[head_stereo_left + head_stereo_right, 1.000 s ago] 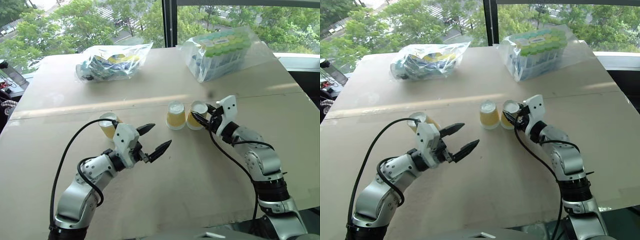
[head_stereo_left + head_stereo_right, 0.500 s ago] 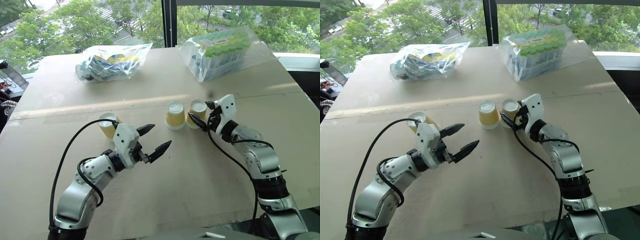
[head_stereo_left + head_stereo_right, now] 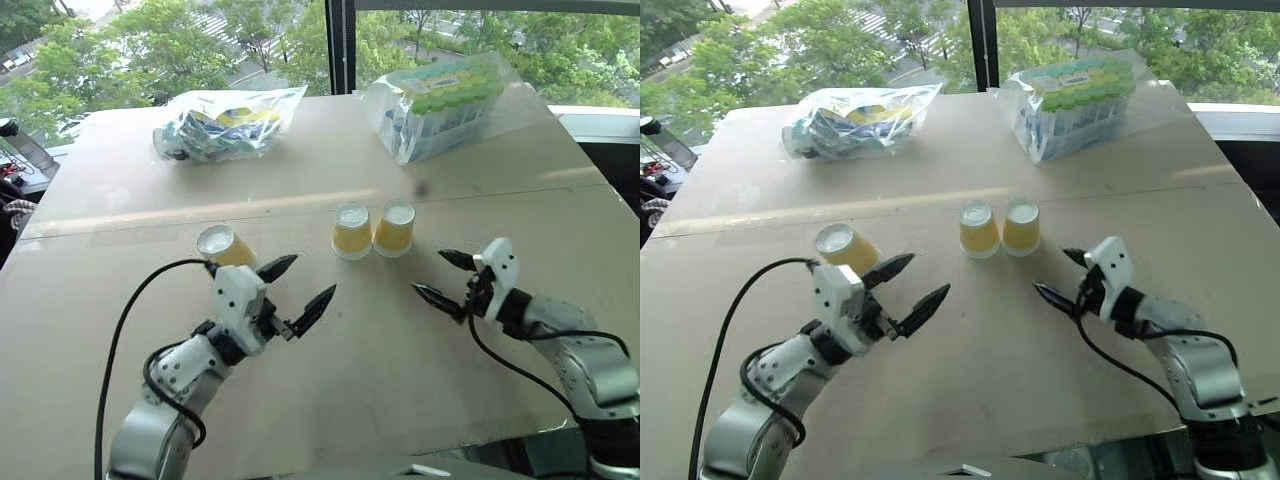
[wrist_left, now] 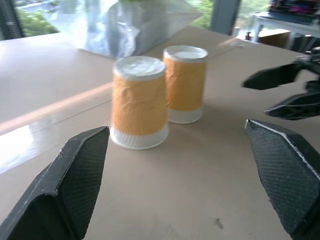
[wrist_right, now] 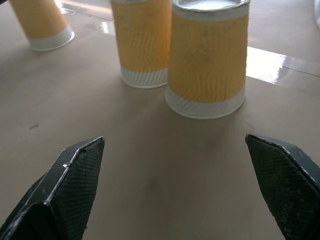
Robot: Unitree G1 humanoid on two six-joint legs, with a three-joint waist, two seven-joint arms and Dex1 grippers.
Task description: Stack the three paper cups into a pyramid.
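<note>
Since a second ago the right claw [image 3: 447,277] has let go of the cup it was pinching and pulled back toward the near right edge of the counter [image 3: 400,370]; it now hangs clear of everything with its two black fingers spread wide and nothing between them. The cup it released [image 3: 394,228] stands upside down, wide white rim on the board, just beside a second inverted cup [image 3: 351,231]; in the left wrist view the pair look to be touching or very nearly so, though a thin gap cannot be ruled out. The left claw [image 3: 297,289] has drawn back only slightly and is likewise spread open and empty, pointing across toward the pair. The third cup [image 3: 224,245] sits apart from the other two, just behind the left claw on the robot's left side, standing upside down on its rim. That makes three paper cups in all: two side by side at the middle of the counter, one alone, none stacked. At the far edge lie two clear plastic bags of goods, one on the left [image 3: 225,123] and one on the right [image 3: 447,101].
</note>
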